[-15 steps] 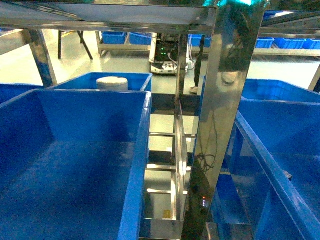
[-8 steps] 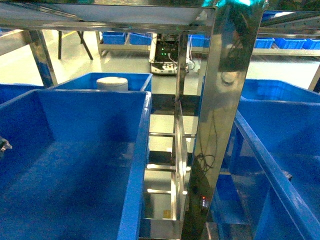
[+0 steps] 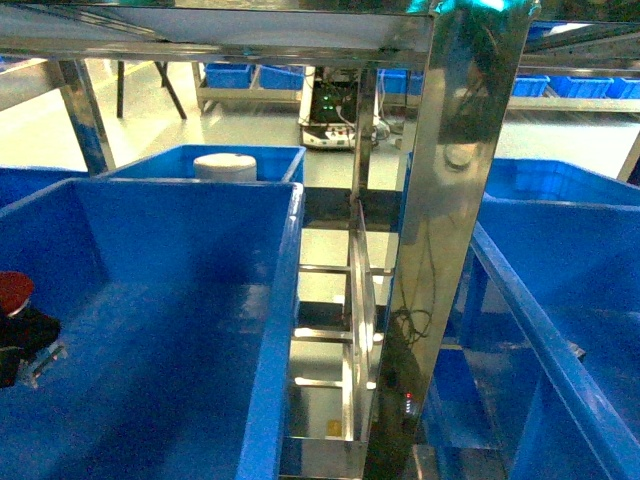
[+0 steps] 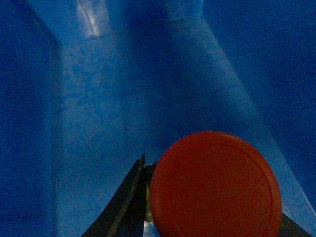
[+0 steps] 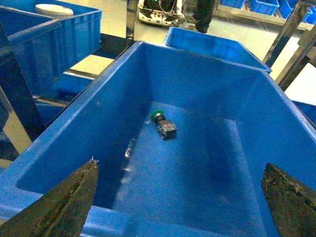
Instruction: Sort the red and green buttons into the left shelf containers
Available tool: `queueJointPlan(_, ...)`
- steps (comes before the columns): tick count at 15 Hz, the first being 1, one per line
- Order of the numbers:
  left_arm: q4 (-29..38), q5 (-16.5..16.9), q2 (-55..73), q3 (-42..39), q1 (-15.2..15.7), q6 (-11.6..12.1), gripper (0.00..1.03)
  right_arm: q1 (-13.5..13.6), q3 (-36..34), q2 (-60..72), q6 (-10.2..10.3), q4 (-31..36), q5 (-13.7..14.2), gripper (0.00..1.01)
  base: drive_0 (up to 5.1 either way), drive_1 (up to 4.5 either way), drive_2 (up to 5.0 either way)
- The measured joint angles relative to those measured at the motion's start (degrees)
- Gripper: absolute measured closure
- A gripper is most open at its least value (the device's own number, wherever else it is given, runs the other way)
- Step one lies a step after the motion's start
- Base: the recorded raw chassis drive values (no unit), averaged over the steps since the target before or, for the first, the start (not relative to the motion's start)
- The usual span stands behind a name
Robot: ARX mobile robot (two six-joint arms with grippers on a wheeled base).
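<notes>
The left hand (image 3: pixel 22 345) pokes in at the left edge of the head view, inside the big blue bin (image 3: pixel 270 330) on the left side of the shelf (image 3: pixel 440 230). Most of this hand is cut off by the picture edge. It is clamped on a red button (image 3: pixel 14 292), and the round red cap sits on top of a dark body. In the left wrist view the red cap (image 4: pixel 215 185) fills the bottom of the picture and hides most of the fingers (image 4: pixel 123 210); only dark bits show beside it, with the blue bin floor (image 4: pixel 148 89) behind. The right hand (image 5: pixel 180 200) hangs over another blue bin (image 5: pixel 64 133), and its two dark fingertips stand wide apart at the bottom corners of the right wrist view, holding nothing. A green button (image 5: pixel 163 124) lies on its side near the middle of that bin's floor. A white round thing (image 3: pixel 224 166) sits in a far bin behind the left one; what it is cannot be made out.
</notes>
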Motion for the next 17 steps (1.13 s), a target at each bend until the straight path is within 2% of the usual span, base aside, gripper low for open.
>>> queueJointPlan(2,-2.1,0.3,6.2,4.2,1.0,1.1,0.69,0.0,0.0,0.0,0.0,0.0,0.0,0.03,0.0,0.00,0.0)
queueJointPlan(5,-3.9,-0.6,13.2,8.1,1.6,1.0,0.69,0.0,0.0,0.0,0.0,0.0,0.0,0.03,0.0,0.00,0.0)
queueJointPlan(8,-4.2,-2.3,14.7,9.0,1.5,0.4,0.69,0.0,0.0,0.0,0.0,0.0,0.0,0.03,0.0,0.00,0.0)
queueJointPlan(13,-5.5,1.3,8.7,8.9,1.9,-5.9,0.08,0.0,0.0,0.0,0.0,0.0,0.0,0.03,0.0,0.00,0.0)
queueJointPlan(14,-6.1,1.4,5.8,7.9,1.9,-6.9,0.04,0.0,0.0,0.0,0.0,0.0,0.0,0.03,0.0,0.00,0.0)
queueJointPlan(17,-9.7,0.5,-3.2,3.4,0.7,-9.4,0.05,0.0,0.0,0.0,0.0,0.0,0.0,0.03,0.0,0.00,0.0)
